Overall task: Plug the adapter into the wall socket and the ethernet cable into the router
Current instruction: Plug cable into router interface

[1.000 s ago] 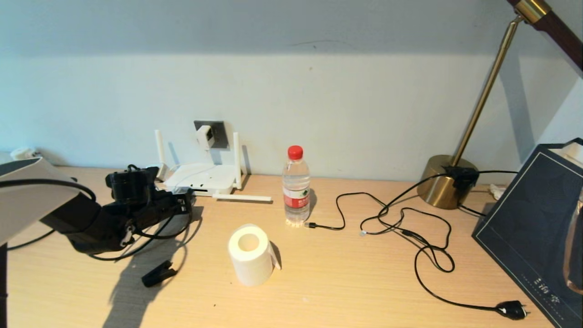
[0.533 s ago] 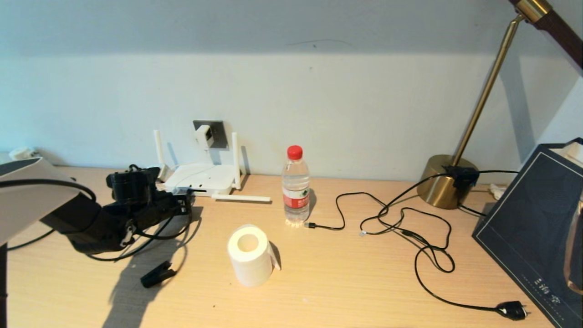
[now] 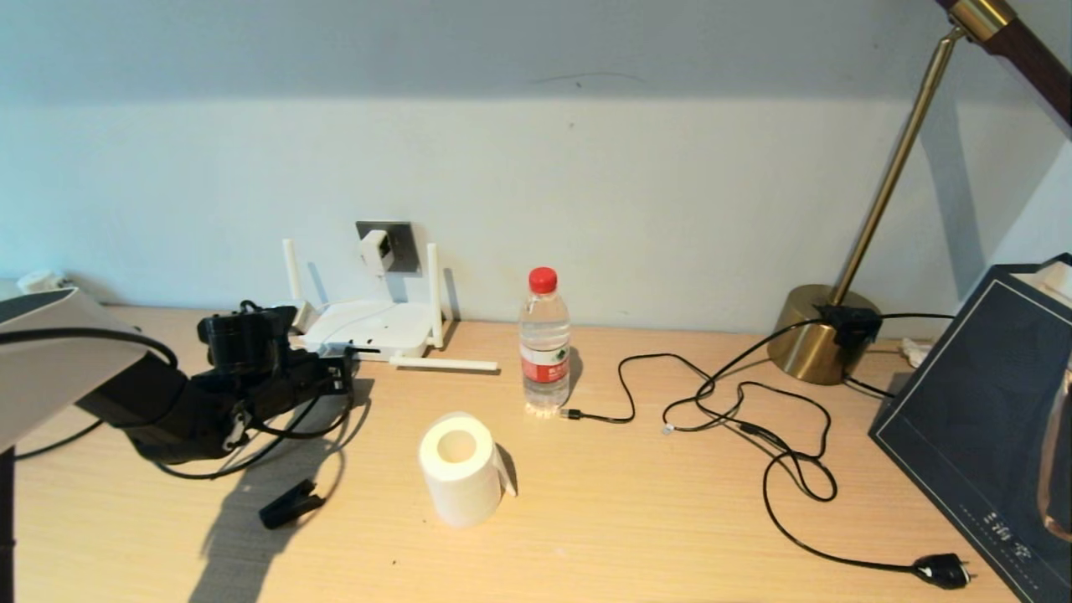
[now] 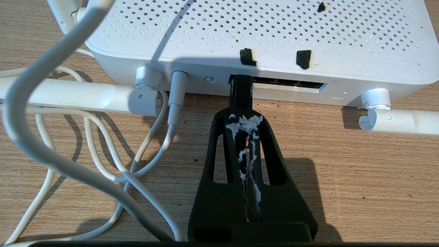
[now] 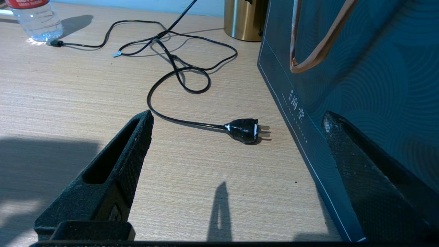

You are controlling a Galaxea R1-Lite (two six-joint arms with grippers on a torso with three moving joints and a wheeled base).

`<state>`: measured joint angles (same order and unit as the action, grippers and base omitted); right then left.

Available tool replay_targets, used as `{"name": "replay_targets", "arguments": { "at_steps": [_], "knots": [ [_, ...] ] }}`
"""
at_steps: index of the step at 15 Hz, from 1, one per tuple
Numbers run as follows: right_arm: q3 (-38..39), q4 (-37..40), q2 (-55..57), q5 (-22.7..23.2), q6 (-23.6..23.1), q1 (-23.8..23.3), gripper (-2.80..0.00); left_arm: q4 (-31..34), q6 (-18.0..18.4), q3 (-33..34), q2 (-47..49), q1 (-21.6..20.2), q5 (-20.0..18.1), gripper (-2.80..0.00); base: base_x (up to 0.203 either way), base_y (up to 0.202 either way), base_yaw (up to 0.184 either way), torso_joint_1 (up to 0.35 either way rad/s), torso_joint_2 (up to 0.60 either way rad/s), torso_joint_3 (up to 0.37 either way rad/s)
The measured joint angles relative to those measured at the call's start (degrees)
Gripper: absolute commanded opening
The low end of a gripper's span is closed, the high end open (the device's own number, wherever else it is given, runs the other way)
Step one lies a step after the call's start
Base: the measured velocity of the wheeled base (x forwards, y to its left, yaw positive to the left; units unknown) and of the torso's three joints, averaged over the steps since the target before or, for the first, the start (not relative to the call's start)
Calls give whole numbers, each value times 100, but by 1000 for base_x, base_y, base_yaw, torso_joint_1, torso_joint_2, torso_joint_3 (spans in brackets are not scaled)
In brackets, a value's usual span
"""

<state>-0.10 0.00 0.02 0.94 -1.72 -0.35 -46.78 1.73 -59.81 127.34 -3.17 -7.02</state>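
Observation:
The white router (image 3: 368,327) lies flat against the wall under the dark grey wall socket (image 3: 398,244). The white adapter (image 3: 374,249) sits in that socket, and its white cord (image 4: 171,113) runs into the router (image 4: 260,31). My left gripper (image 4: 241,118) is shut on the black plug end of the ethernet cable (image 4: 241,91). The plug's tip is at the left end of the router's dark port strip. The cable's slack (image 3: 295,435) loops under my left arm. My right gripper (image 5: 238,116) hangs open over bare table at the right.
A water bottle (image 3: 543,343) and a white paper roll (image 3: 461,469) stand mid-table. A thin black cord with a two-pin plug (image 5: 244,130) snakes from the brass lamp base (image 3: 816,335). A dark blue bag (image 3: 988,419) lies at the right, and a black clip (image 3: 291,504) lies near the front left.
My left gripper has edged very slightly toward the router with the ethernet plug in it. Nothing else has moved.

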Motion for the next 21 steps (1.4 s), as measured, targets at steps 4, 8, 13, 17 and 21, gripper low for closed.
{"name": "replay_targets", "arguments": {
  "at_steps": [4, 8, 13, 17, 21],
  "knots": [
    [0, 0, 0, 2, -1, 0, 0, 103, 3, -51, 0, -6, -1, -280, 0, 0, 0, 0, 0, 0],
    [0, 0, 0, 2, -1, 2, 0, 335, 8, -226, -18, -18, 0, -280, 0, 0, 0, 0, 0, 0],
    [0, 0, 0, 4, -1, 0, 0, 761, 38, -546, 16, -30, -8, -280, 0, 0, 0, 0, 0, 0],
    [0, 0, 0, 0, -3, 0, 0, 780, 38, -645, 79, -24, -7, -280, 0, 0, 0, 0, 0, 0],
    [0, 0, 0, 0, -1, 0, 0, 745, 38, -656, 99, -13, -5, -280, 0, 0, 0, 0, 0, 0]
  ]
}}
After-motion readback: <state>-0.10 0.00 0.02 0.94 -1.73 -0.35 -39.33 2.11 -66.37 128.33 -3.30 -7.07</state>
